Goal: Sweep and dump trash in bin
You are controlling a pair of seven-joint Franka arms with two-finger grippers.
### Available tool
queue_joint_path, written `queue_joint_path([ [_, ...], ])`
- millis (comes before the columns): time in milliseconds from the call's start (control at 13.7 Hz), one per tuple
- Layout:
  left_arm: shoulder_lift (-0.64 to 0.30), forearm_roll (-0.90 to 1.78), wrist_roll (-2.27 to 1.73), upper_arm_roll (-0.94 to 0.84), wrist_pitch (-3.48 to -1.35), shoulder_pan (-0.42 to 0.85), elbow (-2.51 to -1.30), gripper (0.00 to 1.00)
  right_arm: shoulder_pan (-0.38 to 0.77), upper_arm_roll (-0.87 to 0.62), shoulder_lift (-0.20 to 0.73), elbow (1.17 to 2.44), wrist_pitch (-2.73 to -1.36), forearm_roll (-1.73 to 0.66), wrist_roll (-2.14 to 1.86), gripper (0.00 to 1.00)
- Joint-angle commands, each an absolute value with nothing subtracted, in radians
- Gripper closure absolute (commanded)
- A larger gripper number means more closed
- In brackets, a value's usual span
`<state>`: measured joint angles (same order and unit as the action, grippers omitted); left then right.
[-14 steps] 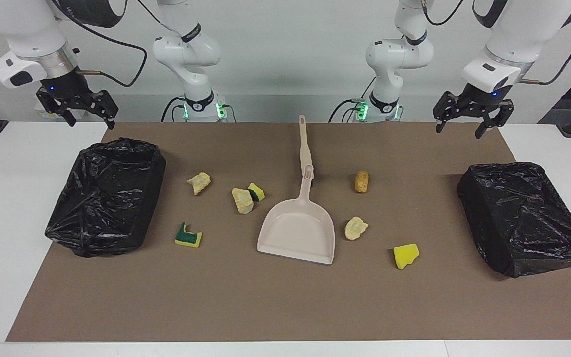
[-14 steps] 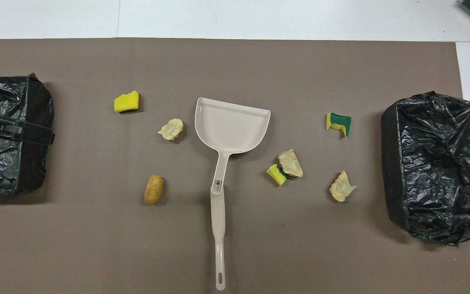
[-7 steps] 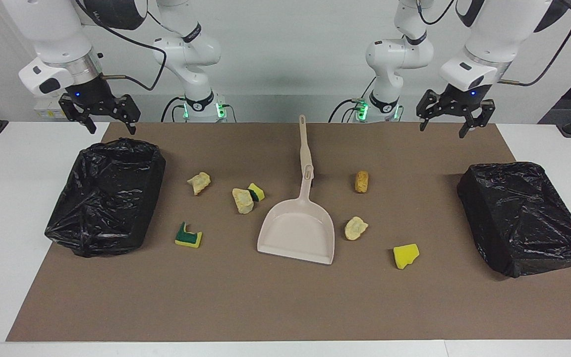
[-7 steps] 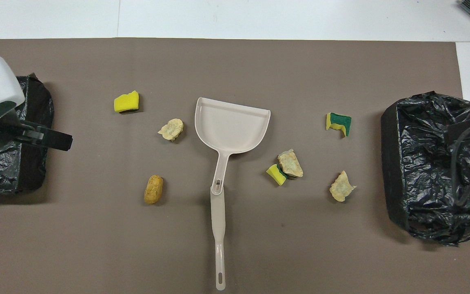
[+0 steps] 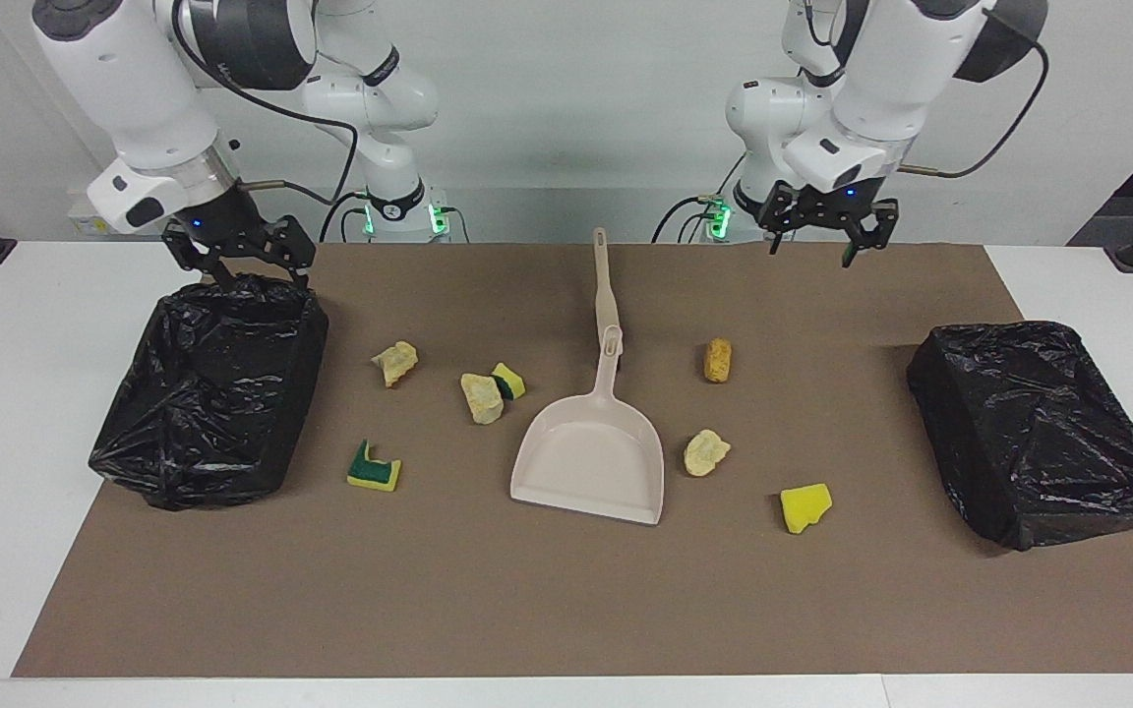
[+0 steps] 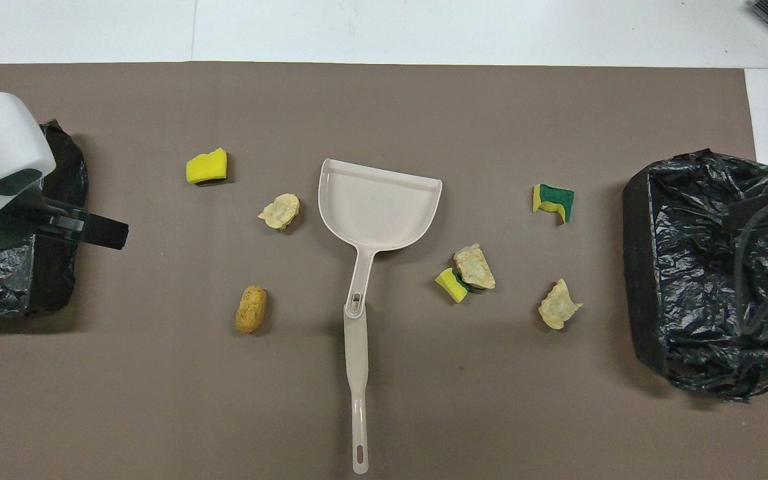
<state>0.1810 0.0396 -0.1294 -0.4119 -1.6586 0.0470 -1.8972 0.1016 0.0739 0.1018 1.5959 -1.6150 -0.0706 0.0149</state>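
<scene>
Trash (image 5: pixel 706 452) is scattered in seven scraps across the middle of the brown mat (image 5: pixel 566 610), on both sides of the dustpan (image 5: pixel 594 462) at frame centre. A bin (image 5: pixel 217 393) is seen at mid left of the facing view, another bin (image 5: pixel 1039 433) at mid right. The right tool (image 5: pixel 244 265), spread wide and empty, is held at upper left over the first bin's rim. The left tool (image 5: pixel 822 241), likewise spread and empty, is held at upper right over the mat.

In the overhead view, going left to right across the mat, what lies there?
Black-lined bin → yellow sponge → orange-brown lump → pale lump → dustpan → green-backed sponge → second black-lined bin.
</scene>
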Motion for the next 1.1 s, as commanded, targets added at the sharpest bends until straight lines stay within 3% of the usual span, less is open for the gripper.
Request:
queue_joint_path([
  [0, 0.310, 0.112, -0.207, -0.489, -1.753, 0.052, -2.089, 0.00, 0.124, 0.068, 0.191, 1.582, -1.631, -0.130, 0.104, 0.00],
  [586, 0.298, 0.241, -0.518, -0.797, -1.954, 0.052, -2.264, 0.00, 0.434, 0.063, 0.328, 1.566, -1.831, -0.201, 0.567, 0.00],
  [1025, 0.253, 0.247, -0.563, -0.810, -2.094, 0.052, -2.341, 0.00, 0.615, 0.063, 0.414, 1.575, -1.945, -0.199, 0.898, 0.00],
])
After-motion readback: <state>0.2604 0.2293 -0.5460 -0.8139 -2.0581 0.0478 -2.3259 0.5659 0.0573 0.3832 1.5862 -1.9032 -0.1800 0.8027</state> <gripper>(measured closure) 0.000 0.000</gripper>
